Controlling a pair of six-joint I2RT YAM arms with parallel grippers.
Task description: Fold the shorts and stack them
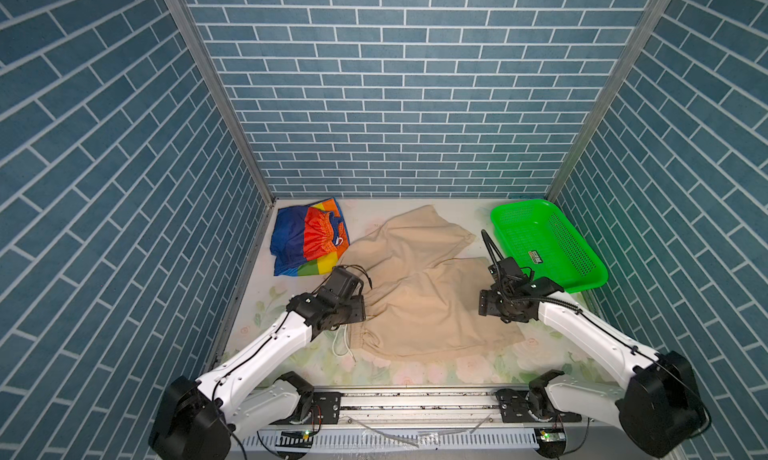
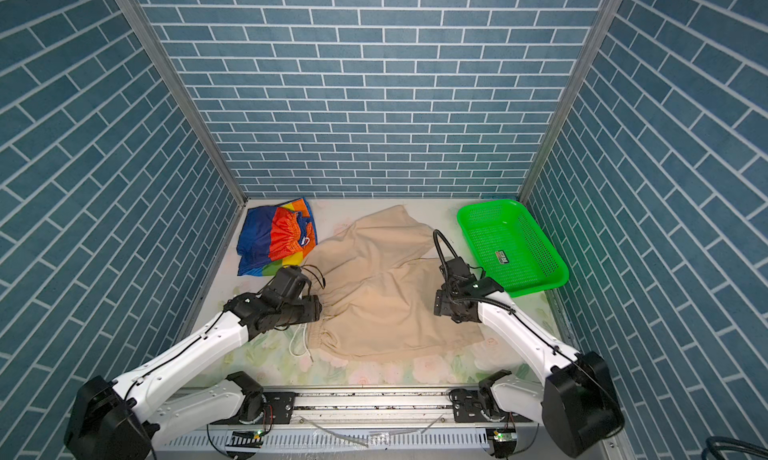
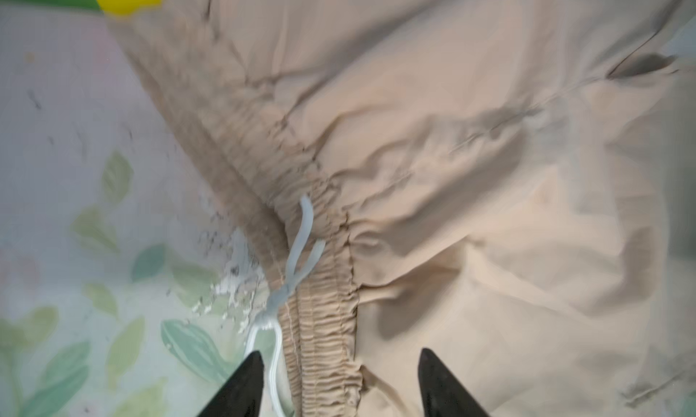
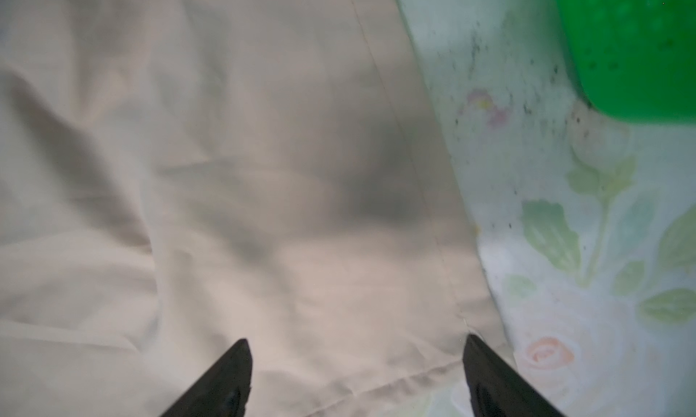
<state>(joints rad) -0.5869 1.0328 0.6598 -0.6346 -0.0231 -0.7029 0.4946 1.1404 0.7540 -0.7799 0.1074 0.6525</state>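
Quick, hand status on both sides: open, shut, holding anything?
Left hand: open, holding nothing, over the waistband of the beige shorts.
Right hand: open, holding nothing, over the same shorts' leg hem.

green basket [image 1: 536, 233] back right | floral table cover [image 1: 415, 370] | blue brick walls [image 1: 395, 105]

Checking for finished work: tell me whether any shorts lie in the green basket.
No: the green basket holds only a small label; beige shorts and rainbow shorts lie outside it.
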